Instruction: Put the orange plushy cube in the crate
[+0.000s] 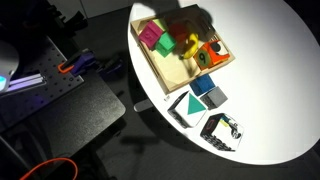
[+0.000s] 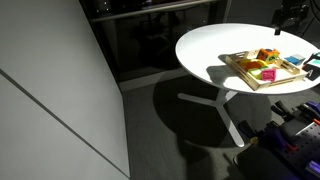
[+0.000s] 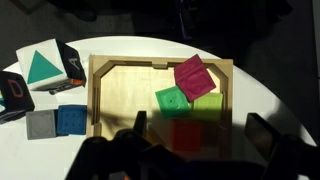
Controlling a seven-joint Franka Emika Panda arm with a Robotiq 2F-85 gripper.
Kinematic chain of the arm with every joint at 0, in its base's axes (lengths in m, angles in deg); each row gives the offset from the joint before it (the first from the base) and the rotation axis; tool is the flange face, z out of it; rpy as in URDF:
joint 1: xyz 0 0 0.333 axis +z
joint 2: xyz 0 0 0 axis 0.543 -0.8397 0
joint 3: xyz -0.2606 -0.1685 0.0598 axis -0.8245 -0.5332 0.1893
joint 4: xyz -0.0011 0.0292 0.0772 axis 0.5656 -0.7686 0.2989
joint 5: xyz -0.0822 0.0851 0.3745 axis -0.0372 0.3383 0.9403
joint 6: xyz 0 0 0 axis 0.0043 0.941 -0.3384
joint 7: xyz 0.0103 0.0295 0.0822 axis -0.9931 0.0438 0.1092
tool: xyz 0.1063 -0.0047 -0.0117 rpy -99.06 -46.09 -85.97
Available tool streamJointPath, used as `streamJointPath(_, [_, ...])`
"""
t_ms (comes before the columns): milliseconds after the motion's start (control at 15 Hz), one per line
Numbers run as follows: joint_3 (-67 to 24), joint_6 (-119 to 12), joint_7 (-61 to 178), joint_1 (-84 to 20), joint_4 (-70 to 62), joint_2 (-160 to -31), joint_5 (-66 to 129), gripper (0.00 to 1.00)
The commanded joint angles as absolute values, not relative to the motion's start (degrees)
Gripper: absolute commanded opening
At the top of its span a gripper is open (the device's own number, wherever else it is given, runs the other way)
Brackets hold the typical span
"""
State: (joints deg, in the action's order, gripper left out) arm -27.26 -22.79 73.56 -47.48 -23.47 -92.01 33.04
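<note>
Wrist view: jaws apart, red block dim in shadow inside the crate (image 3: 130, 64).

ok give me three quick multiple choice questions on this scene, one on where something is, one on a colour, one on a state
1. Where is the blue cube?
A. on the table, outside the crate
B. inside the crate
C. held in the gripper

2. What colour is the cube right beside the blue cube?
A. yellow
B. magenta
C. grey

3. How is the gripper?
A. shut on the blue cube
B. open, over the crate
C. shut on a patterned box

Answers:
1 A: in the wrist view it lies on the table, just outside the crate's wall.
2 C: the grey cube sits next to it.
3 B: the fingers stand wide apart, with the red block between them, inside the crate's walls.
</note>
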Motion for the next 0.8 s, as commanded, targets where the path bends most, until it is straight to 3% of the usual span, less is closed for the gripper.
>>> streamJointPath(0, [-27.55,-27.56,76.14,-46.93,-28.99,-85.69,32.68,1.00])
streamJointPath(400, [-27.88,-37.34,76.79,-46.47,-35.56,-79.76,32.96,1.00])
streamJointPath(733, [-28.09,-36.59,75.86,-46.37,-34.67,-80.85,33.04,1.00])
